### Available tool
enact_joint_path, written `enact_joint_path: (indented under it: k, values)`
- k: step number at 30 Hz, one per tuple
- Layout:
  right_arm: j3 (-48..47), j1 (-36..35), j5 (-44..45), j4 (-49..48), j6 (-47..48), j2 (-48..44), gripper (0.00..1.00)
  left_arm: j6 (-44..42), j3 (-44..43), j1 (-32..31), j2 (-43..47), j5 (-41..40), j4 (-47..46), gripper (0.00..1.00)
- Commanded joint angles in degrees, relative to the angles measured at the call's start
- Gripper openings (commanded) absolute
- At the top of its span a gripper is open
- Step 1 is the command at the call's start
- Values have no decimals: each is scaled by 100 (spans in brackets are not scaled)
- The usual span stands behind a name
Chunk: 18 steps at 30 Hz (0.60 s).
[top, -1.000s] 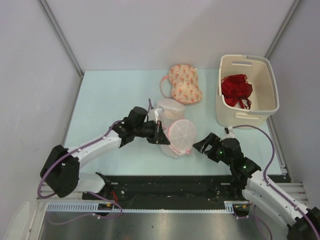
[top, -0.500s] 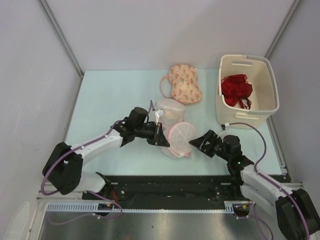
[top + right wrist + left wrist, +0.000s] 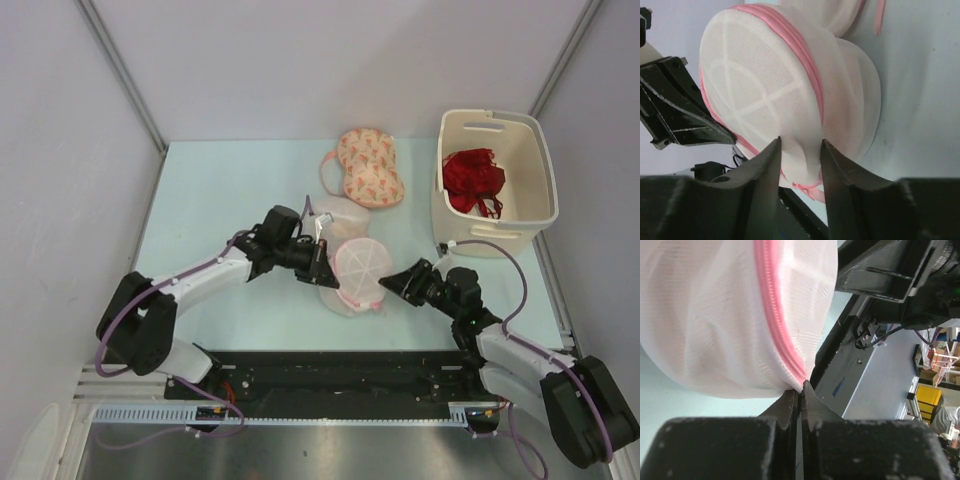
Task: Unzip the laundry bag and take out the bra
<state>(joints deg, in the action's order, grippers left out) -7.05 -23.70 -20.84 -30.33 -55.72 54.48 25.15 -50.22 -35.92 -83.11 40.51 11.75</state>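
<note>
Tabletop (image 3: 220,190): pale green; everything is carried on it.
Basket (image 3: 545,190): cream, set far right, a red bra (image 3: 472,180) held inside.
Laundry bag (image 3: 362,268): tipped up mid-tabletop, between both pincers.
Bra (image 3: 855,100): pale peach, seen through the mesh.
Left pincer (image 3: 800,400): clenched on the bag's zipper trim (image 3: 775,325).
Right pincer (image 3: 800,145): released, fingers (image 3: 765,170) parted at the bag's lower edge.

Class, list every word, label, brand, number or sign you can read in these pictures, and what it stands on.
None can be read.
The laundry bag, basket and patterned bra bear no writing; the bra's red motifs are not letters.
The boxes far off in the left wrist view are too blurred to read.
</note>
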Motion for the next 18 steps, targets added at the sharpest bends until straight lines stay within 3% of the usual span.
enact_joint_path:
  k: [1,3,4,7,10,12,18]
  values:
    - [-33,-11,150,-106,-9,-305,29,-422,-409,33,93,-244,449,13]
    - [-60,-20,290,122,-52,-420,16,-519,-524,33,181,-719,714,35]
    - [-77,-29,361,245,-113,-551,0,-537,-620,41,242,-868,958,63]
    - [-226,-160,756,790,-210,-762,0,-450,-700,33,655,-1536,1346,96]
    - [-437,-433,1336,1484,-412,-991,0,59,-456,33,1331,-2152,1427,100]
    - [-508,-609,1696,1792,-597,-1045,0,744,-166,15,1656,-1857,1200,99]
    - [-508,-995,2084,1846,-1081,-869,0,2572,1074,-608,1992,-1695,-451,93]
